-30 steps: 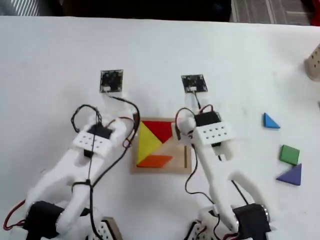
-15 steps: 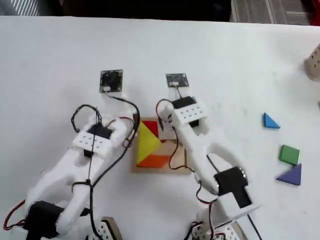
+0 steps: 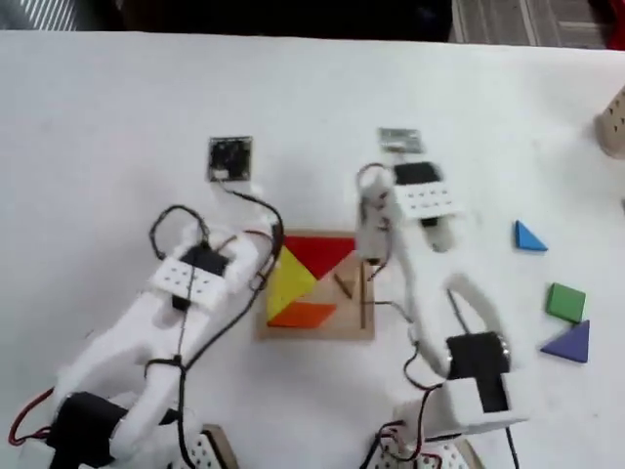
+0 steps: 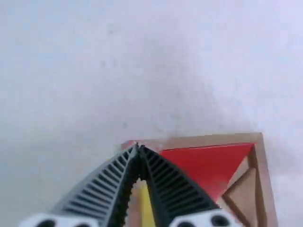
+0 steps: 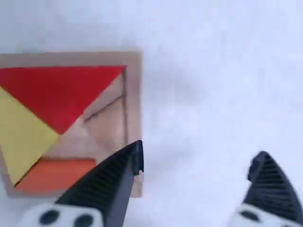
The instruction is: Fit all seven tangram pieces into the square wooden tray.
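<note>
My right arm was down over the square wooden tray (image 3: pixel 314 334) a moment ago, and now it has swung up and away, to the tray's right side. Its right gripper (image 5: pixel 199 163) is wide open with nothing in it. One of its fingers hangs over the tray's right rim and the other is out over the white table (image 3: pixel 117 117). With the arm out of the way, I can see the whole tray again. The red triangle (image 3: pixel 317 252), the yellow triangle (image 3: pixel 288 278) and the orange parallelogram (image 3: pixel 301 314) lie flat inside it, pushed to the left and the far side. The right part holds a wood-coloured triangular piece. My left arm has only moved a little. The left gripper (image 4: pixel 138 149) is pinched closed on nothing, with its tip over the tray's far left corner. The blue triangle (image 3: pixel 528 237), the green square (image 3: pixel 565 302) and the purple triangle (image 3: pixel 570 343) sit well off to the right on the table. I think the right arm is going for one of those next, so the job looks about half done.
</note>
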Robot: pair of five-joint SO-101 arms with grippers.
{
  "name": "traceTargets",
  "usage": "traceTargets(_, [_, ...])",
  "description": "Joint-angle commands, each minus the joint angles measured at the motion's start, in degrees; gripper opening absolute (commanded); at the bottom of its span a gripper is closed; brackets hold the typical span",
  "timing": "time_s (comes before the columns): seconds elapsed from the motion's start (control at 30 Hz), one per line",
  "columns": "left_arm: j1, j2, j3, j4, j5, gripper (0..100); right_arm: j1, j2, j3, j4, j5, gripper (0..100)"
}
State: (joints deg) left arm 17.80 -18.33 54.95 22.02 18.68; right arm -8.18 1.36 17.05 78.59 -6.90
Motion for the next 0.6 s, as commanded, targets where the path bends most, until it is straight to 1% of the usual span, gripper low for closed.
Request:
traceTargets(0.0, [8.31,-1.10,-0.35,-1.49,0.00,2,7.87,-2.95,2.99,-3.47,4.40,13.9])
traceTargets(0.07, [13.23,-1.10,-0.53,-1.49,1.23,2,9.63,-2.95,5.63,-6.11,6.59,3.3])
traceTargets(0.1, [15.69,-1.10,-0.53,-1.58,3.08,2,10.24,-2.95,6.59,-6.73,7.47,0.6])
traceTargets(0.2, [22.55,-0.92,-0.26,-3.16,8.26,2,12.00,-2.95,7.91,-7.16,7.03,5.5])
traceTargets(0.3, [28.09,0.75,2.02,-6.59,8.88,2,12.53,-2.95,7.91,-7.60,6.42,5.5])
traceTargets(0.43, [30.37,6.46,2.55,-12.40,8.97,2,12.26,-2.95,8.00,-8.04,6.33,5.5])
traceTargets(0.57, [29.93,12.62,-0.97,-13.27,8.97,2,12.44,-2.95,8.00,-8.04,6.33,5.5])
